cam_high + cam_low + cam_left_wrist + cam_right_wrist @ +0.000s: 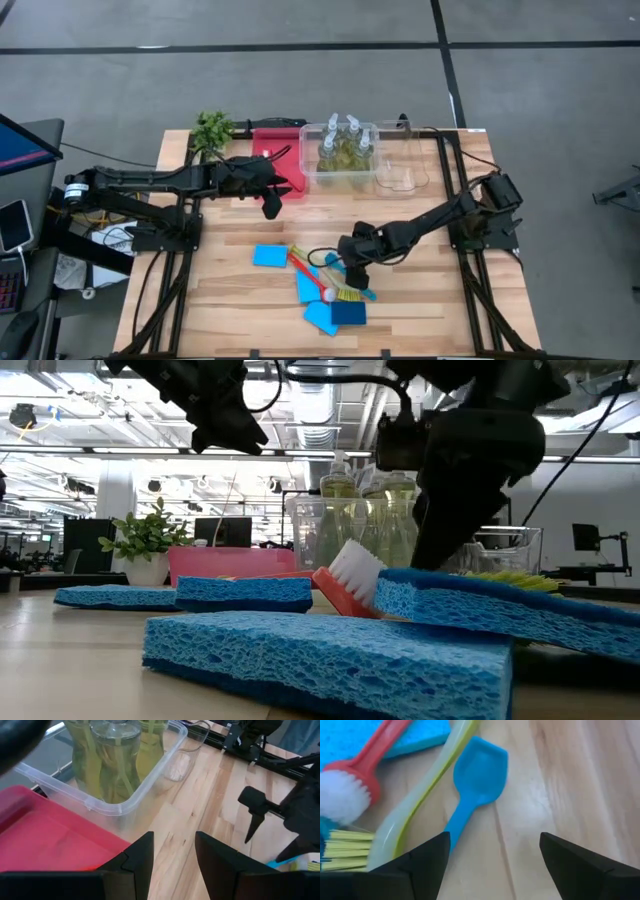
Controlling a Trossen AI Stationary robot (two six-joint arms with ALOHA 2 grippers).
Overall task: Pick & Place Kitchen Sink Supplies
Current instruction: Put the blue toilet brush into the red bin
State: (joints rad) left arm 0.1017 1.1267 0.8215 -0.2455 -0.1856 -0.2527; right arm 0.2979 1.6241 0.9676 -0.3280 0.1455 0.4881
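Over the brush pile, right claw [352,268] gapes empty above blue brush [470,795]; it should centre on the handle, descend, then close. Left claw [172,857] waits open, empty.

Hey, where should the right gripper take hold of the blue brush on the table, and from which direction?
Probably from straight above, at the flat paddle-shaped end of the thin blue plastic brush. That end lies flat on bare wood, clear of the yellow-green brush handle beside it, while its other end points out past the yellow bristles. The right gripper hangs open just over it.
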